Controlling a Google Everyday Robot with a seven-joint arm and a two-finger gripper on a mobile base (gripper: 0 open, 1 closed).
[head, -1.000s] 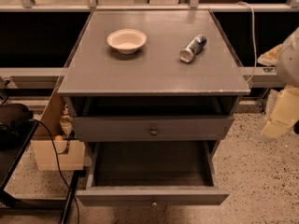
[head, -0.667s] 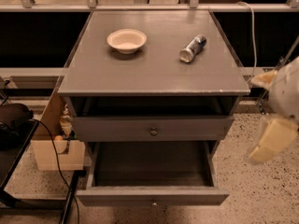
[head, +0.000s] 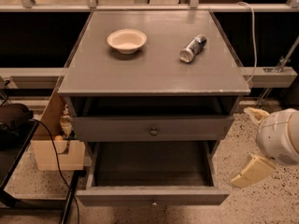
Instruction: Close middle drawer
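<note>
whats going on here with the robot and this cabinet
The robot's gripper hangs right of the grey cabinet, fingers apart, touching nothing. The middle drawer stands pulled far out and looks empty; closing it is not yet done. A bowl and a tipped can sit on the cabinet top.

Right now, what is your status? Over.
Pincer open, right of the cabinet, touching nothing. Middle drawer pulled out. Nothing blocks its front.
</note>
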